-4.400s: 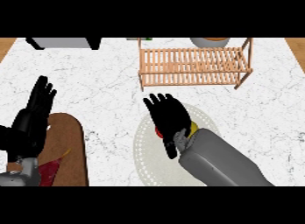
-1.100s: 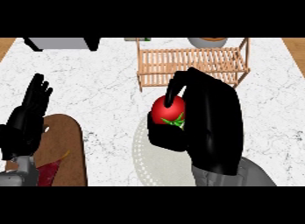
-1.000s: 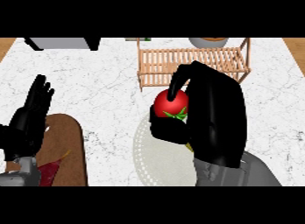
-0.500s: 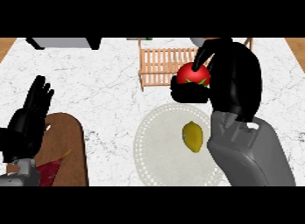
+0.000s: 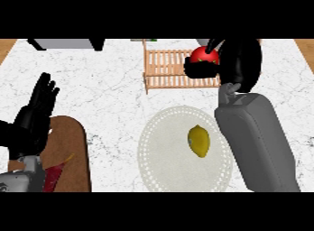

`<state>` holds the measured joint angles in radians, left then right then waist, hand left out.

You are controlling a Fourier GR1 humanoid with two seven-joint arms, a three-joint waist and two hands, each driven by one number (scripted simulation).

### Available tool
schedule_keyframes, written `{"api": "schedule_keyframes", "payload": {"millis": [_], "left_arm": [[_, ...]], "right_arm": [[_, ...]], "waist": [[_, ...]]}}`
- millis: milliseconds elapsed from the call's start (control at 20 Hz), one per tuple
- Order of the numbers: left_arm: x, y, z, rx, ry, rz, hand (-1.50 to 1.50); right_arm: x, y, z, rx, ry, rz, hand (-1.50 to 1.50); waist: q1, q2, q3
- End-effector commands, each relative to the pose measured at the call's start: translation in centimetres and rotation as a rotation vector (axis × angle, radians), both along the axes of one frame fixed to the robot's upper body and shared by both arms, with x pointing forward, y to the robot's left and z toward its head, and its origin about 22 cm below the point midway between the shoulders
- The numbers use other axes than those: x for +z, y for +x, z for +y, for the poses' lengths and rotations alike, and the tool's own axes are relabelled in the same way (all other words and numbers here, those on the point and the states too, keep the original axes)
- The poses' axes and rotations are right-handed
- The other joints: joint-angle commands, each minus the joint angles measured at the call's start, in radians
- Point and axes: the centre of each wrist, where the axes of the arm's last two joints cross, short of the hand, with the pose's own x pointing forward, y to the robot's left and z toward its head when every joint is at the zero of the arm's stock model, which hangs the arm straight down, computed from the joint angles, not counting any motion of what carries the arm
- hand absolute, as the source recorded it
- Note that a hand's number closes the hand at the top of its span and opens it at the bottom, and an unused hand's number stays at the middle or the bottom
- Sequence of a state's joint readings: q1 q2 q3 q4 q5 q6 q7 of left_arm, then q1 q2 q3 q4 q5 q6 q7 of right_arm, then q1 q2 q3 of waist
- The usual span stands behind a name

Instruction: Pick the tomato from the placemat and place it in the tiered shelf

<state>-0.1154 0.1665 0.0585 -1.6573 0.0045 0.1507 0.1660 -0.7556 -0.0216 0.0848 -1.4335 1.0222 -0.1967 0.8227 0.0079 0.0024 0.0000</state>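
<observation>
Eight items, listed largest first.

White marbled countertop [image 5: 106, 99]: carries everything; wooden floor shows past its left and right edges.

Round pale woven placemat [image 5: 166, 153]: lies toward the near edge, centre-right, partly under the right forearm.

Slatted light-wood tiered shelf [image 5: 166, 70]: stands near the far edge, centre-right.

Dark brown wooden board [image 5: 70, 149]: at the near-left corner, a red item on it partly hidden.

Black right hand [image 5: 236, 61]: extended over the shelf's right end, fingers and thumb curled round the tomato.

Black left hand [image 5: 30, 119]: resting near the left edge, fingers straight and upward, holding nothing.

Yellow lemon [image 5: 199, 140]: lies on the placemat, right of its centre, just beside the forearm.

Round red tomato with green calyx [image 5: 204, 57]: off the placemat, carried in the right hand above the shelf's top slats; whether it touches them cannot be told. Judged light, smooth-skinned and likely to roll on slats; soft enough to bruise. Best held round its widest part, as it is, and lowered until seated before the fingers part.
</observation>
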Motion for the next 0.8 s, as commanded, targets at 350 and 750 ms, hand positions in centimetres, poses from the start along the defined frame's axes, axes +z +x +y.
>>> {"api": "schedule_keyframes", "payload": {"millis": [350, 750], "left_arm": [[-0.1, 0.6, -0.7, 0.011, 0.001, 0.012, 0.00], [1.7, -1.5, 1.4, -0.013, 0.008, -0.002, 0.00]], "right_arm": [[-3.3, 5.6, -0.2, -0.029, 0.004, -0.009, 1.50], [-3.7, 7.9, -1.0, 0.012, 0.158, 0.029, -1.50]], "waist": [[0.002, 0.000, 0.000], [0.014, 0.001, 0.000]]}}
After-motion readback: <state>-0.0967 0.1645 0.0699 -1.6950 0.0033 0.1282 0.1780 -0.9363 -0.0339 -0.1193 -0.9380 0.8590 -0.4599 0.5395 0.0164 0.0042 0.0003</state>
